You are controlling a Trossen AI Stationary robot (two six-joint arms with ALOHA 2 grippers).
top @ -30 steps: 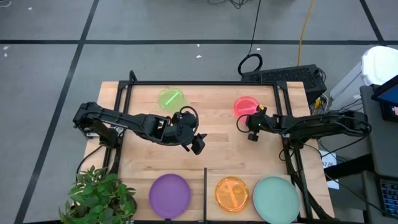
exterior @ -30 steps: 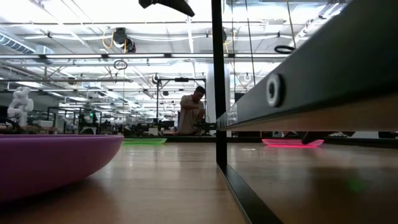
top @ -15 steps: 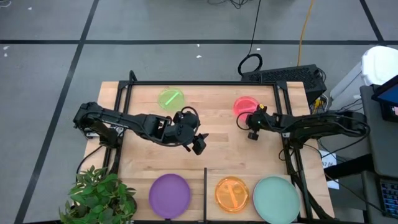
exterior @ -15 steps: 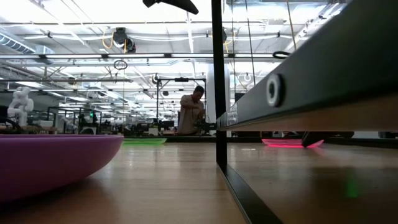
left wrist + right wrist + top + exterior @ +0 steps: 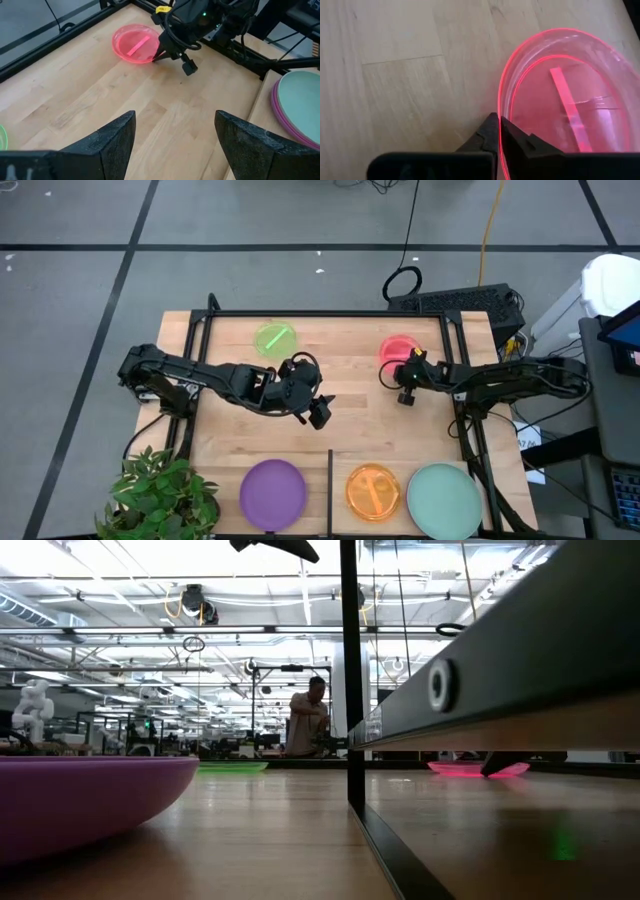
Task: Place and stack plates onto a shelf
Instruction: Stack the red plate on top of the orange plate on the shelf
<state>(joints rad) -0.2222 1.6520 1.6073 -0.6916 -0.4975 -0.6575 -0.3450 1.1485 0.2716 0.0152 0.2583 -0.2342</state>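
The right end effector (image 5: 403, 370) sits at the far right of the pale wooden tabletop (image 5: 350, 405), its two dark fingers (image 5: 517, 142) pressed together on the near rim of the small translucent red-pink round plastic plate (image 5: 398, 348); the right wrist view shows the glowing rim pinched between them, with the plate's bowl spreading beyond the tips. In the low view this plate (image 5: 478, 768) shows as a thin pink sliver far across the boards.

The left end effector (image 5: 318, 412) hovers over the middle of the tabletop with its fingers spread wide apart and nothing between them; its wrist view looks across bare boards toward the right arm and the red-pink plate (image 5: 135, 43).

The small translucent green round plate (image 5: 275, 339) lies at the far edge, left of centre. Along the near edge, the large opaque purple round plate (image 5: 272, 494) lies left of the thin black divider bar (image 5: 330, 492). Right of that bar, on the pale-wood shelf panel (image 5: 338, 480), lie the small translucent orange round plate (image 5: 373, 491) and, just beside it at the near right corner, the large pale teal round plate (image 5: 444, 500), which in the left wrist view rests on a magenta plate (image 5: 278, 107) whose rim peeks out beneath it.

A green leafy potted plant (image 5: 160, 495) stands at the near left corner
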